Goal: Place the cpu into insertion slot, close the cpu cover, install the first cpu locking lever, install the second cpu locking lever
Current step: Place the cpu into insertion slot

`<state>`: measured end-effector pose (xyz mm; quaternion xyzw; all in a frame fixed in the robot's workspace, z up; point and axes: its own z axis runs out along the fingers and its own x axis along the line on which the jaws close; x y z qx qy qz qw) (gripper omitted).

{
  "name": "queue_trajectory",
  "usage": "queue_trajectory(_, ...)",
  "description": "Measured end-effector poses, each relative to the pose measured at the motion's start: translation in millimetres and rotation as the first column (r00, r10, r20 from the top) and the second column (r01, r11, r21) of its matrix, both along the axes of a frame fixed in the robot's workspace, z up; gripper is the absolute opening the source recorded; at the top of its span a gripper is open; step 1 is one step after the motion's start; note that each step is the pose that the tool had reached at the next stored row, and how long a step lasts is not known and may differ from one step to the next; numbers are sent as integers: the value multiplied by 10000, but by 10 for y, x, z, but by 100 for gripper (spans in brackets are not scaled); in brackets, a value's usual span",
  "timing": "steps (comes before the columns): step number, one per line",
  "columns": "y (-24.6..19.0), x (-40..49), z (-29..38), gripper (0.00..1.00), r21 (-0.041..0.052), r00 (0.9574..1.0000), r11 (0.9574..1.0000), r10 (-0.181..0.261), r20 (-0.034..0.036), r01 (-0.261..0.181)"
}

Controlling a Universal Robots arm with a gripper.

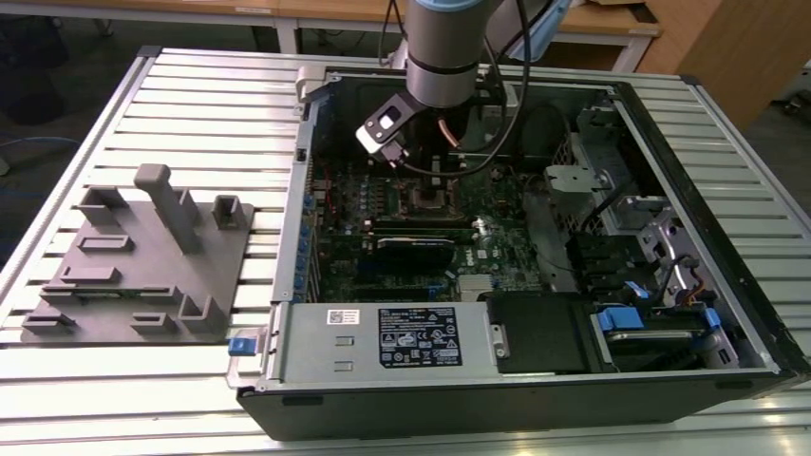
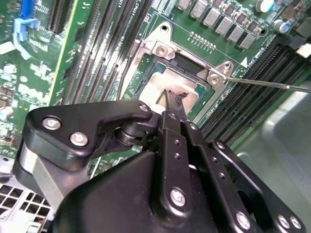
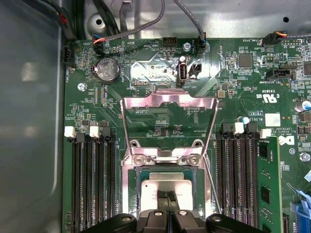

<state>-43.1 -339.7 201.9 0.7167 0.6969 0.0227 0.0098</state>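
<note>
We see gripper (image 3: 165,195) clenched empty, tips on cpu (image 3: 150,187) seated in slot (image 3: 137,190); cover (image 3: 168,99) open.

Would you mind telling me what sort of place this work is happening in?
Likely a robotics lab or workshop: an open computer case lies on a slatted metal table, a robot arm reaches into it, and wooden desks stand behind.

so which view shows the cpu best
The first wrist view: the cpu lies almost square-on in the insertion slot, with the end effector covering one edge. The second wrist view shows it slanted and half hidden. The exterior view has the slot small, under the arm.
</note>
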Motion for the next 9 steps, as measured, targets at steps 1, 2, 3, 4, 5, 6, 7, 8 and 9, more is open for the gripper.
queue_trajectory(1,-1,-1,17,10,-2,10000,10000,0,-1,0)
queue_trajectory(2,-1,0,32,10,-1,10000,10000,0,0,0)
queue_trajectory(3,-1,-1,50,10,-4,10000,10000,0,-2,0)
queue_trajectory(4,-1,-1,67,10,-5,10000,10000,0,-3,0)
queue_trajectory(5,-1,-1,86,10,-4,10000,10000,0,-2,0)
queue_trajectory(6,-1,-1,105,10,-4,10000,10000,0,-2,0)
queue_trajectory(7,-1,-1,123,10,-4,10000,10000,0,-2,0)
queue_trajectory(8,-1,-1,141,10,-5,10000,10000,0,-2,0)
queue_trajectory(9,-1,-1,158,10,-4,10000,10000,1,-2,-1)
